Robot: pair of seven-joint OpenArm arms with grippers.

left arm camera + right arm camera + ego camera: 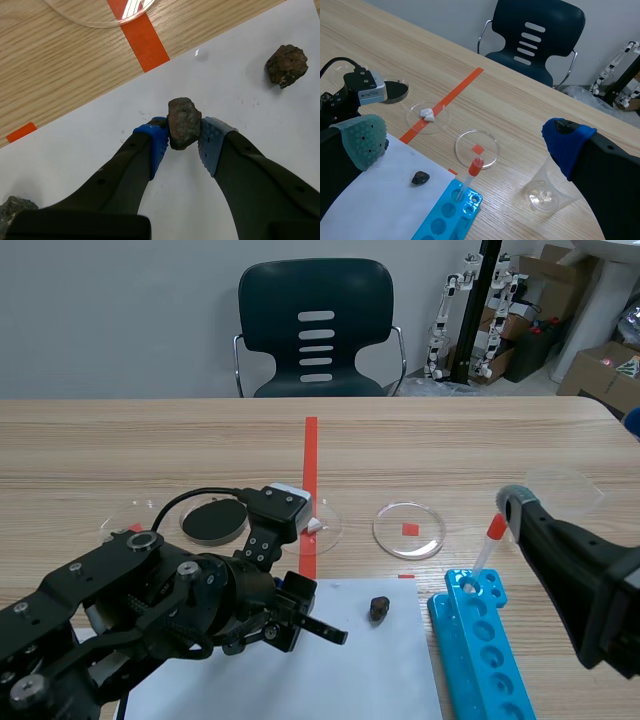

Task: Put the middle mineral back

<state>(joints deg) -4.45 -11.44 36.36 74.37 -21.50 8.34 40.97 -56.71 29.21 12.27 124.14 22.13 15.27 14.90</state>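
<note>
The brown mineral (184, 122) sits clamped between the two pads of the left gripper (184, 141), over the middle of the white paper sheet (235, 85) at the table's near edge. The blue pad (159, 145) and its grey partner press on its narrow flanks, and its long axis runs forward along the fingers. Whether it touches the sheet cannot be told. A darker mineral (286, 65) lies well apart ahead toward the sheet's right edge, and a grey stone (12, 210) near its left edge. Just past the sheet's far edge, on the orange tape line (142, 42), stands the middle petri dish (318, 523), holding white fragments; it is straight ahead of the fingers, but the goal is probably the middle of the sheet, between the other two stones. The right gripper (466, 142) hangs spread wide and empty near the table's right edge, beyond the blue tube rack (480, 640), so the left arm is the nearer.
</note>
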